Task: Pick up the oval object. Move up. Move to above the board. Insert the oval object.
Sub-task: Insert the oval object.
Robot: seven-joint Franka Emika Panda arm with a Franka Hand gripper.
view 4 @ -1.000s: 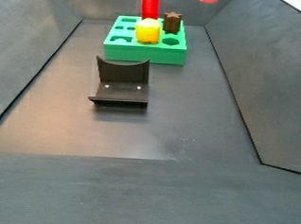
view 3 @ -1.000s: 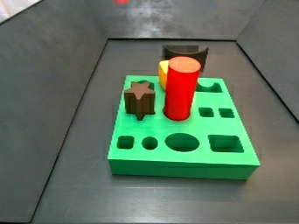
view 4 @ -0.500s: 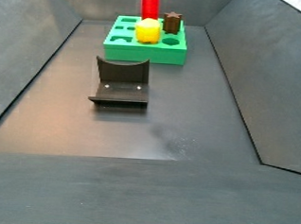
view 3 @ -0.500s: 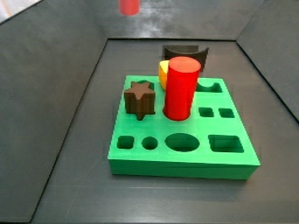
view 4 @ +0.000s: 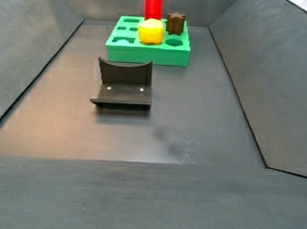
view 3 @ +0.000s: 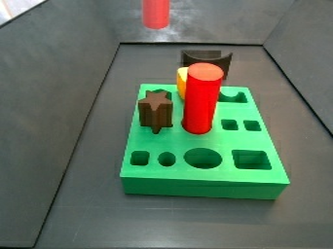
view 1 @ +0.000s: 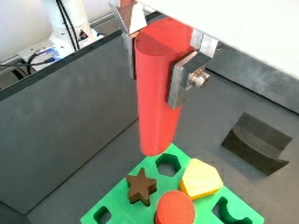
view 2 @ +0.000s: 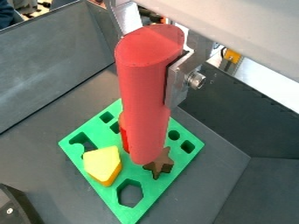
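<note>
My gripper (view 1: 156, 70) is shut on the oval object (view 1: 155, 92), a tall coral-red post hanging upright between the silver fingers (view 1: 184, 77). In both wrist views the post's lower end hovers well above the green board (view 1: 117, 199), near a brown star piece (view 1: 142, 185). The other wrist view shows the gripper (view 2: 149, 79), the oval object (view 2: 145, 105) and the board (view 2: 158, 184). A side view shows only the post's lower end (view 3: 156, 12) at the top edge, high above and behind the board (view 3: 202, 187). The gripper is out of frame in both side views.
Standing in the board are a thick red cylinder (view 3: 201, 97), a yellow block (view 3: 181, 78) and the brown star (view 3: 156, 110). The dark fixture (view 4: 123, 83) stands on the floor beside the board (view 4: 146, 56). Sloped dark walls enclose the floor.
In a side view the oval object's lower end has come further into frame, moving down and to the right toward the board. The pieces in the board have not moved.
</note>
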